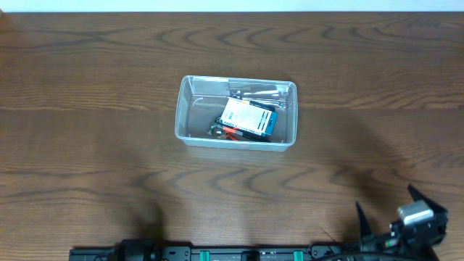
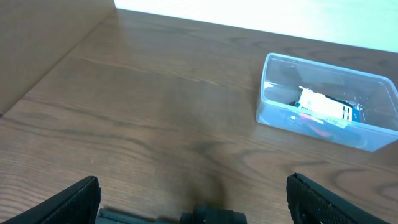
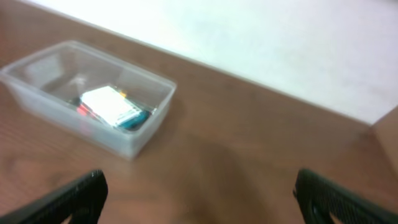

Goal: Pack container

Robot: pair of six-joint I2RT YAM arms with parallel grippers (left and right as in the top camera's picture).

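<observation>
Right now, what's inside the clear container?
In the container, a blue-and-white box lies on dark tools with a red part. The box covers most of them, so what they are can't be told.

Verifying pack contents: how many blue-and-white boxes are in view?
1. The blue-and-white box lies inside the clear container, right of centre, atop dark and red items. More could be hidden beneath it.
</observation>
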